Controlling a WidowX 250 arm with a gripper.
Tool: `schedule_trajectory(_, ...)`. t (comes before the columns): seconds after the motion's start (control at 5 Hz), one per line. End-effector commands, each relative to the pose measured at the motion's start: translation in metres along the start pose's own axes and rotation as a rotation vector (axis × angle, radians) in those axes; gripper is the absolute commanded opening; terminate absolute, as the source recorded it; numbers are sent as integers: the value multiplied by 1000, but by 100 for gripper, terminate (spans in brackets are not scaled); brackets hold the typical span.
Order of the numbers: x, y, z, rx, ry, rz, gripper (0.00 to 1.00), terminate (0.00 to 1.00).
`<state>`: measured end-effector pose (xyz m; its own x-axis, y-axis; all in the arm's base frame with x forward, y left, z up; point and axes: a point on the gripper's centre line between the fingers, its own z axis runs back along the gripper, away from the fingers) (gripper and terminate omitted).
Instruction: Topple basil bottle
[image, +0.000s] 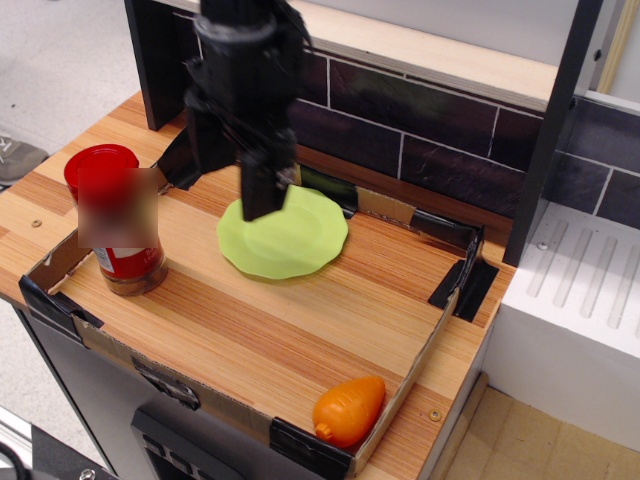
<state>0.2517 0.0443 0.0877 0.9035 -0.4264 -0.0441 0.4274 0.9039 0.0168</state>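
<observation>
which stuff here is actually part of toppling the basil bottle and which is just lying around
Part of the job:
- clear plastic basil bottle with red cap, standing upright
- black robot gripper

Just lying about:
- flat light-green plate
- orange carrot toy
- low cardboard tray wall

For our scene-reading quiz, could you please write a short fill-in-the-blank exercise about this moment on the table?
1. The basil bottle stands ____ on its base, not yet toppled.
2. Its screw cap is coloured ____.
3. The flat plate beside the pincer is light ____.
4. The orange carrot toy lies in the tray's near ____ corner as the camera sees it.

Missing words: upright; red; green; right
</observation>
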Motion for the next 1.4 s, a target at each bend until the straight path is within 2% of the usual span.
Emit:
schedule_trajectory(0.0, -13, 25, 10, -9, -65, -302, 100, 0)
schedule_trajectory(0.2, -21, 32, 11, 9, -109, -336, 100, 0)
schedule_trajectory(0.4, -27, 42, 11, 17, -79, -334, 100, 0)
schedule_trajectory(0.8, -35, 54, 13, 72, -89, -303, 100, 0)
schedule_trajectory(1.2, -41, 57, 8, 98, -103, -300, 100, 0)
